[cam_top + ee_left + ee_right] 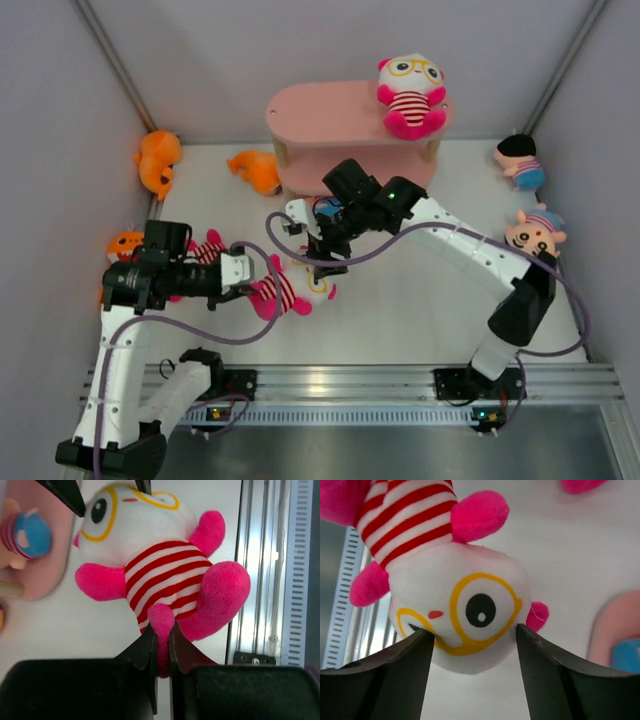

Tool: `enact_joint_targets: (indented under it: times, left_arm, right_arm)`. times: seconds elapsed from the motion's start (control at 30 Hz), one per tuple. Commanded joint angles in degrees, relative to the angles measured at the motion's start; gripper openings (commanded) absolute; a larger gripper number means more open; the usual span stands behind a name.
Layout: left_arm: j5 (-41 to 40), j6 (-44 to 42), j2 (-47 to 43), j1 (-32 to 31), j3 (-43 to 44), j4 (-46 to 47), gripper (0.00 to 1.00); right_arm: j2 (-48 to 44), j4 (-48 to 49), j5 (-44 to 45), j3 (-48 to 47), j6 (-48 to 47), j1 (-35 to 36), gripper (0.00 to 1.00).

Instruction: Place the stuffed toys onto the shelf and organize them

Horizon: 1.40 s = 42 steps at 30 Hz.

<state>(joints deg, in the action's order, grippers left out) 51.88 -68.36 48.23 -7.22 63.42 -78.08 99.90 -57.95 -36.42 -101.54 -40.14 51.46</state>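
My left gripper (258, 283) (161, 630) is shut on a pink limb of a striped glasses toy (285, 292) (160, 570), holding it over the table. My right gripper (328, 258) (475, 632) is open, its fingers either side of that toy's white head (465, 605). The pink shelf (330, 110) stands at the back with another glasses toy (410, 95) on its top board. A blue doll (27, 535) lies on a lower board (45, 575). A third glasses toy (208, 245) lies partly hidden behind my left arm.
Three orange sharks lie at the left: one by the wall (158, 160), one beside the shelf (255, 170), one behind my left arm (122, 245). Two blue dolls (520, 160) (535, 232) lie by the right wall. A metal rail (350, 385) runs along the near edge.
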Motion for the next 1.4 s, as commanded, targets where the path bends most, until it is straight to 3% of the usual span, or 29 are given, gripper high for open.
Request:
enact_joint_targets:
  times: [0.0,0.1,0.13,0.27,0.37,0.53,0.7,0.87,1.17,1.37]
  left_arm:
    - [8.5,12.4,0.4,-0.2,10.9,1.3,0.0]
    - [6.2,27.7,1.3,-0.1,20.7,6.3,0.0]
    - [3.6,36.6,1.8,-0.1,25.2,10.5,0.0]
    - [-16.1,47.9,4.4,-0.1,36.0,16.0,0.0]
    - [-24.5,51.8,6.4,-0.1,42.2,20.5,0.0]
    - [-23.1,62.2,13.1,-0.1,47.6,30.8,0.0]
    - [-22.3,73.0,23.8,-0.1,48.6,47.5,0.0]
    - [-27.7,75.1,35.2,-2.2,56.1,51.2,0.0]
    - [-46.0,60.7,48.8,-21.4,61.9,51.4,0.0]
    - [-47.3,56.9,52.3,-25.1,61.9,51.5,0.0]
  right_arm:
    - [-11.1,12.3,4.9,3.0,8.0,-1.3,0.68]
    - [-20.2,18.9,10.9,8.7,12.4,-1.8,0.76]
    - [-22.5,21.7,12.1,10.1,13.8,-1.9,0.77]
    - [-36.2,27.8,18.8,18.3,17.2,-2.3,0.83]
    - [-43.1,30.3,23.8,22.7,19.3,-2.6,0.84]
    - [-49.5,30.8,31.8,26.5,21.9,-2.5,0.85]
    - [-52.9,31.7,34.8,28.7,23.5,-2.5,0.84]
    - [-55.8,30.7,38.6,30.3,24.9,-2.5,0.85]
    - [-62.6,29.6,40.6,33.3,27.7,-2.6,0.85]
    - [-66.4,27.8,41.0,33.8,28.6,-2.6,0.85]
